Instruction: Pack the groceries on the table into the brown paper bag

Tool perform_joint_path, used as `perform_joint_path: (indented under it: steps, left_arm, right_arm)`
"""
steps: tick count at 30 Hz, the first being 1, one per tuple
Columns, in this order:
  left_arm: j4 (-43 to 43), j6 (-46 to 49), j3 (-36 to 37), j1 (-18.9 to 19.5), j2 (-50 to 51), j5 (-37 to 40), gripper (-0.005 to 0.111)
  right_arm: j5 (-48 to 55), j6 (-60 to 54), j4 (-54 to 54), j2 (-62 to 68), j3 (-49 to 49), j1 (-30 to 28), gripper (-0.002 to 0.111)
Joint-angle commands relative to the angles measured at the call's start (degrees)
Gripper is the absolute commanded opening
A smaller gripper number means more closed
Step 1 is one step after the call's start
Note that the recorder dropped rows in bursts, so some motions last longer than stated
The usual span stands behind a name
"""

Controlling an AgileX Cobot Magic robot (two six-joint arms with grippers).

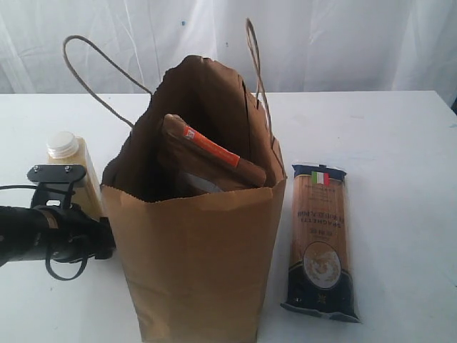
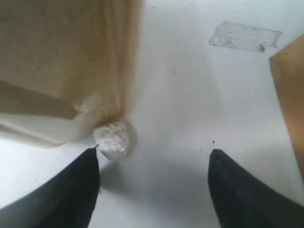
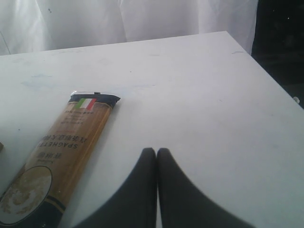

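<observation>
pouch [image 1: 214, 163] in bag [image 1: 200, 271] exterior-only, closed right claw [image 3: 156, 150] wrist-only

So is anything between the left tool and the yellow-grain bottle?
Nothing large: the open left tool has the yellow-grain bottle close ahead; only bare table and a small white lump beside it lie between.

Background: a white curtain [image 1: 335, 43], pleated and faintly translucent, hangs behind the far edge of the worktop [image 1: 400, 143] and spans its full width. Past the worktop's side edge, where the curtain ends, lies a dark unlit area [image 3: 280, 42]. On the worktop's surface sits a greyish patch [image 2: 244, 37], roughly rectangular with ragged edges; whether it is tape or a stain cannot be told.
</observation>
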Motion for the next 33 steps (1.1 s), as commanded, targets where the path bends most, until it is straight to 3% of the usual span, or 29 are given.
perform_joint_path:
  steps: [1, 7, 14, 25, 33]
  left_arm:
    - [-10.7, 8.0, 0.0, 0.2, 0.4, 2.1, 0.068]
    - [-13.3, 8.9, 0.0, 0.2, 0.5, 1.7, 0.068]
    - [-22.5, 16.6, 0.0, 0.2, 2.7, -1.0, 0.068]
    - [-24.6, 20.2, 0.0, 0.2, 5.1, -3.1, 0.068]
    - [-24.2, 22.2, 0.0, 0.1, 5.1, -2.4, 0.041]
  right_arm:
    - [-0.3, 0.0, 0.0, -0.3, 0.1, -0.2, 0.0]
    - [-0.3, 0.0, 0.0, -0.3, 0.1, -0.2, 0.0]
    - [-0.3, 0.0, 0.0, -0.3, 0.1, -0.2, 0.0]
    - [-0.3, 0.0, 0.0, -0.3, 0.1, -0.2, 0.0]
    - [-0.3, 0.0, 0.0, -0.3, 0.1, -0.2, 0.0]
